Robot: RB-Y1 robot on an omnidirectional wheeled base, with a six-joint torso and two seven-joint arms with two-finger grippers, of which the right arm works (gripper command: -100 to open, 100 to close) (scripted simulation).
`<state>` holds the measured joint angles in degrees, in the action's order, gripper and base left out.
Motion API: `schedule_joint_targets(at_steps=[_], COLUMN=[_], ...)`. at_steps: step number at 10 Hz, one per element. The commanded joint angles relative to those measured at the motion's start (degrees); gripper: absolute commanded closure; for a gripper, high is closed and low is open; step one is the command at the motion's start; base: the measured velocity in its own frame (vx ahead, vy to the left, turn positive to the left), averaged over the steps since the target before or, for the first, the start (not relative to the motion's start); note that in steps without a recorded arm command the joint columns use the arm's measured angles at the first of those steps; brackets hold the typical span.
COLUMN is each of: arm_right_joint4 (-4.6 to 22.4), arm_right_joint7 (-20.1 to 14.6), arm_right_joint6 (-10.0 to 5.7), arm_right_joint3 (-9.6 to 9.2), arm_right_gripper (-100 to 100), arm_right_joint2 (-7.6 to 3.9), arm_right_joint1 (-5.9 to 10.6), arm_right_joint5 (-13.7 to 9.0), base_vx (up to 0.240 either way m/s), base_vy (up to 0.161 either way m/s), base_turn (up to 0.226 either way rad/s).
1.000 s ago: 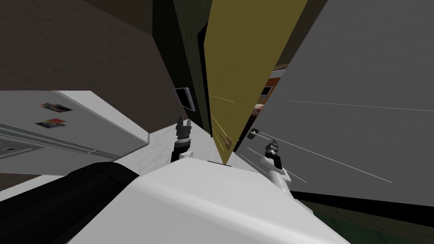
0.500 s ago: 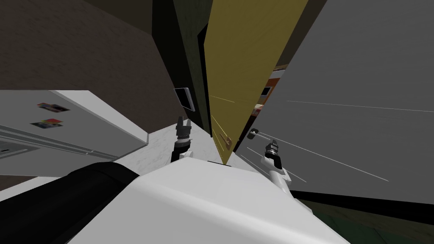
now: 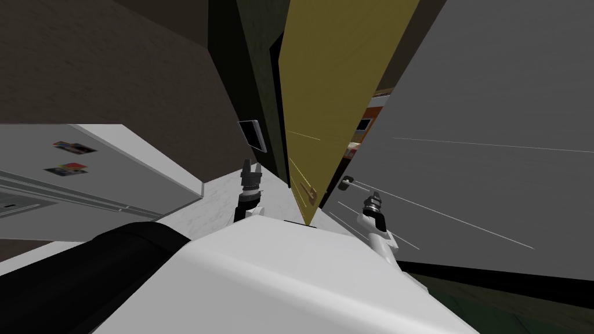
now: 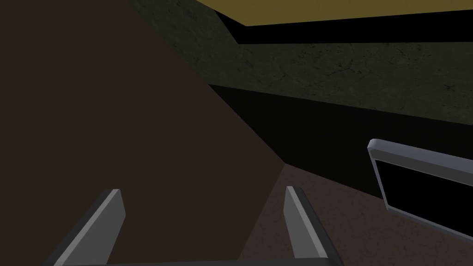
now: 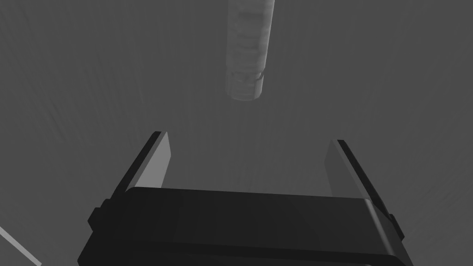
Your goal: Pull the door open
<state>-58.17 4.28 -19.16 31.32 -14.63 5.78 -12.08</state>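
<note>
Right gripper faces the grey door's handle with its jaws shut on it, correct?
No. The right wrist view shows the right gripper facing the handle on the grey door, but its jaws stand open, the handle beyond their tips.

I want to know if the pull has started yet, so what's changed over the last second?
Nothing visibly changed, apart from a faint wobble of my head camera. The right tool is open as before, just short of the handle and not gripping it. The left tool is open too, off to the side. The grey door sits at the same angle.
</note>
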Motion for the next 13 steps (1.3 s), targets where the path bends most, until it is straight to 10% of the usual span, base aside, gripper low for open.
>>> schedule_joint_targets(at_steps=[1, 13], arm_right_joint4=[-0.1, 0.1], arm_right_joint7=[2.0, 13.8], arm_right_joint6=[-0.03, -0.30], arm_right_joint3=[0.26, 0.19], arm_right_gripper=[-100, -100], arm_right_joint2=[0.26, 3.99], arm_right_joint1=[0.14, 3.42], arm_right_joint5=[-1.2, -8.9], base_vx=[0.002, 0.013], base_vy=[0.005, -0.015], base_turn=[-0.015, -0.009])
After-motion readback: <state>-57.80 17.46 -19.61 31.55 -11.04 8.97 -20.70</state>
